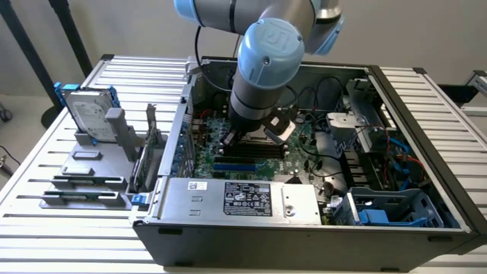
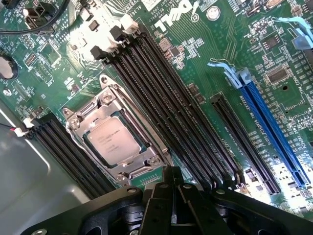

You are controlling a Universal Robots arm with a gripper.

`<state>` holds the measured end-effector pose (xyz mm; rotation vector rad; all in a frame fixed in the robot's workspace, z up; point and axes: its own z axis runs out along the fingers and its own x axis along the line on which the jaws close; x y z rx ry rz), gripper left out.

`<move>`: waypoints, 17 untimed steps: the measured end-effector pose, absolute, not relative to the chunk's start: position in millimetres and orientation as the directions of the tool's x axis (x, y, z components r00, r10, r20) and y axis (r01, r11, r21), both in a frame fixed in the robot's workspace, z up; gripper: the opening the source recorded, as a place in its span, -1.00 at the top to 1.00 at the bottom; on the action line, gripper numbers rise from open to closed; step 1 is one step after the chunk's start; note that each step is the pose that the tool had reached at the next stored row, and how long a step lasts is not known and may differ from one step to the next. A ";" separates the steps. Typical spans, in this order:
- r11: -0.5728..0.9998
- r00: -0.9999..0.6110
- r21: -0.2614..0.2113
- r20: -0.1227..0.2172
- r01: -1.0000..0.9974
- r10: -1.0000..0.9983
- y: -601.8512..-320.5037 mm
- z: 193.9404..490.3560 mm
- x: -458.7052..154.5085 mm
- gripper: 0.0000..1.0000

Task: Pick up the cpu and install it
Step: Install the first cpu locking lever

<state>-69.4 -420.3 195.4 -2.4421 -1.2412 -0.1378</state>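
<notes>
Sitting in socket (image 2: 117, 142), cpu (image 2: 113, 138) just beside clenched, empty pincer (image 2: 172, 182).

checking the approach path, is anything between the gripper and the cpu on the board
Nothing visible does. The cpu sits bare inside its socket frame, and the shut gripper hangs just beside it above the memory slots, holding nothing.

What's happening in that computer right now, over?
Gripper shut, empty, above the motherboard. Cpu sitting in its socket, metal frame around it. Nothing between gripper and chip.
</notes>
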 end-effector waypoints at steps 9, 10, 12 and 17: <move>-0.522 0.595 -0.299 0.263 0.799 0.760 -417.3 189.9 -69.5 0.79; -0.521 0.594 -0.299 0.263 0.799 0.760 -416.8 189.4 -69.6 0.79; -0.520 0.593 -0.299 0.263 0.800 0.761 -416.1 188.3 -69.7 0.79; -0.522 0.592 -0.293 0.255 0.801 0.765 -415.1 188.0 -70.0 0.79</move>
